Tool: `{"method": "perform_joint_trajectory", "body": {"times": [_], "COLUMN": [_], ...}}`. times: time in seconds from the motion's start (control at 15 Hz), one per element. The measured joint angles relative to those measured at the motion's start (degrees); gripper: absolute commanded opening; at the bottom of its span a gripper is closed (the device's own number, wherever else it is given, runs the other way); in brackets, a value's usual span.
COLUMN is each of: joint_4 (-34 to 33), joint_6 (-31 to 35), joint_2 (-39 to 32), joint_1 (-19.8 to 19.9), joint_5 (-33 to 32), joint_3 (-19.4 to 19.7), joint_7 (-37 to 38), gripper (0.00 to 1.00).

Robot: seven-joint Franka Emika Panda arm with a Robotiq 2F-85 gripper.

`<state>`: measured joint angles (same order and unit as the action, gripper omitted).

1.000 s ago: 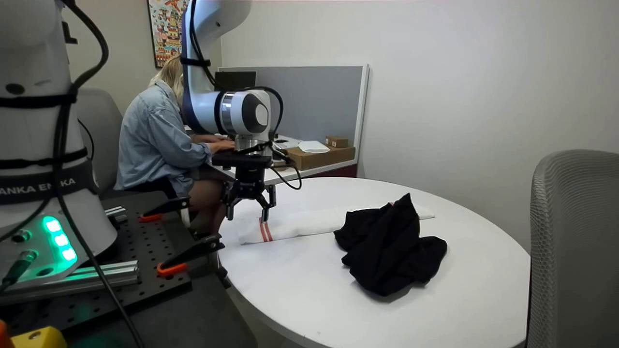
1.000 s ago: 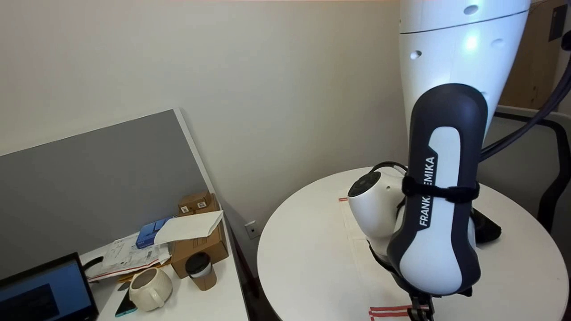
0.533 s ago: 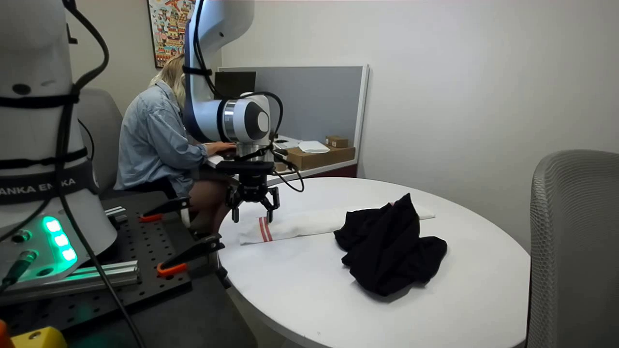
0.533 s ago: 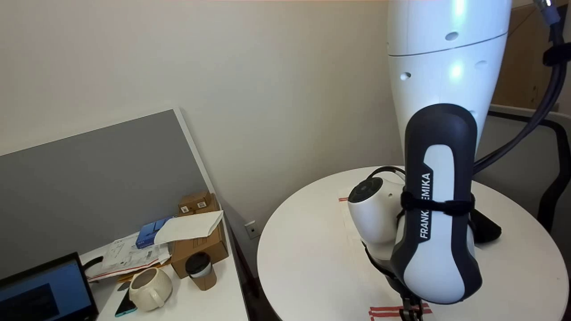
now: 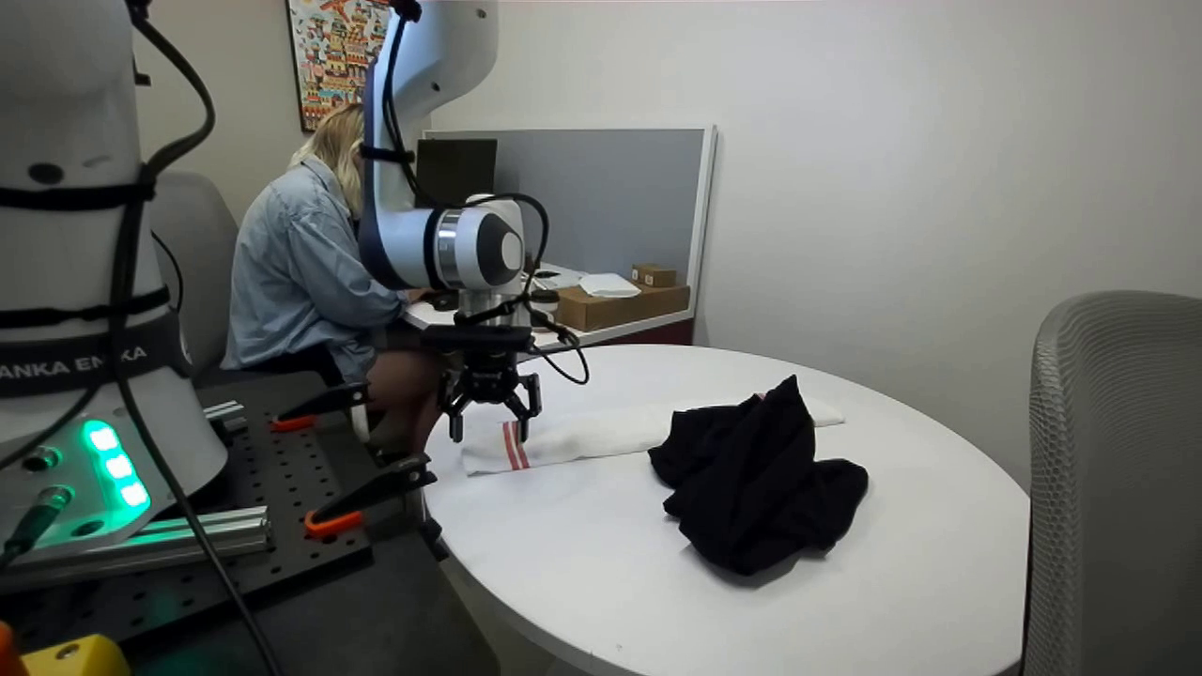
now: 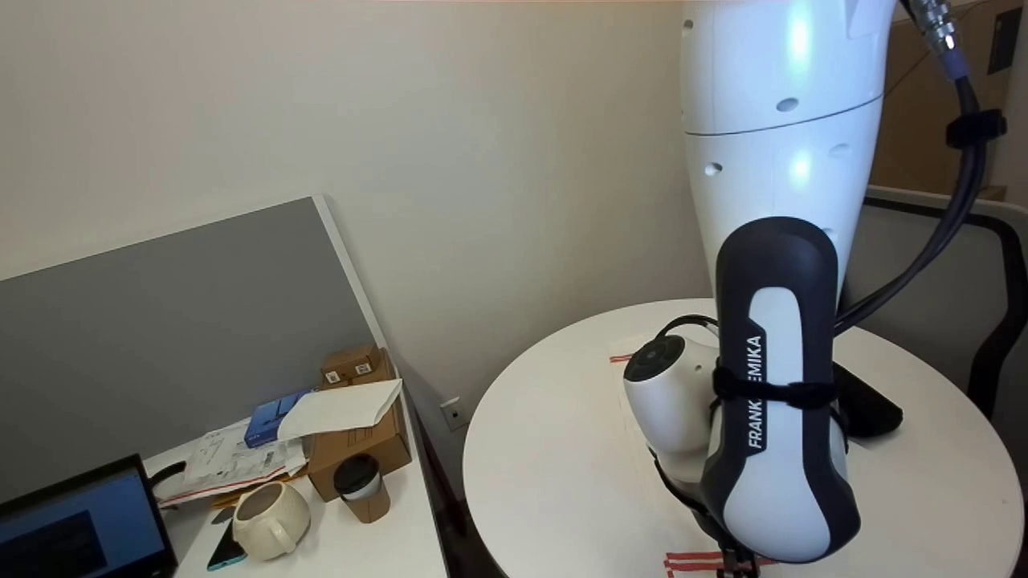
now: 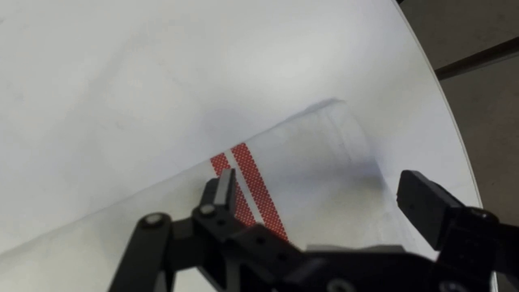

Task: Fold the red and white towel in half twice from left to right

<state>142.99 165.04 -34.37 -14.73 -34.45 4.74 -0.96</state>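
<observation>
Claw [image 5: 489, 436] points down above the striped end of the red and white towel [image 5: 592, 437], its fingers [image 7: 423, 207] wide apart and nothing gripped between them; whether either tip touches fabric, cannot tell. Wrist view: one finger overlaps the pair of red stripes [image 7: 256, 186], the other sits just past the towel's end, white fabric visible in the gap. Towel lies as a long, narrow band on the round white counter [image 5: 845, 610], striped end near the rim, the length running off behind a crumpled black cloth [image 5: 761, 498] and showing again beyond it. Whether the cloth rests on the towel or only stands in front, cannot tell. In an exterior view the arm [image 6: 775, 474] hides most of the band; red shows at its near end and in a small patch at the far end. Grey mesh chair [image 5: 1108, 451] beside the counter. Behind the arm, a person [image 5: 291, 272] with blonde hair and a denim shirt sits at a desk [image 6: 401, 538], grey divider [image 5: 601, 207] at its back. Desk holds cream mug [image 6: 255, 534], lidded paper cup [image 6: 369, 502], lit screen [image 6: 80, 522], cardboard boxes [image 5: 624, 308]. Many-coloured framed poster [image 5: 333, 66] past the person. Robot base [image 5: 70, 361] shows green lights [image 5: 117, 465]; black clamps [image 5: 376, 491] with orange ends sit at the edge of the perforated plate [image 5: 310, 451] beneath it
</observation>
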Motion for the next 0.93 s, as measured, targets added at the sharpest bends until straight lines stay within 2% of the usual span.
{"method": "perform_joint_trajectory", "body": {"times": [0.53, 0.67, 0.73, 0.93], "joint_4": [-1.1, -1.4, -1.5, -1.5], "joint_6": [0.3, 0.5, 0.7, 1.6], "joint_2": [-2.6, -3.1, -3.3, -3.6], "joint_1": [-2.6, -3.2, -3.4, -3.8], "joint_5": [0.1, 0.1, 0.2, 0.2], "joint_3": [0.8, 1.2, 1.3, 1.7], "joint_7": [0.1, 0.1, 0.1, 0.1], "gripper": [1.0, 0.82, 0.76, 0.72]}}
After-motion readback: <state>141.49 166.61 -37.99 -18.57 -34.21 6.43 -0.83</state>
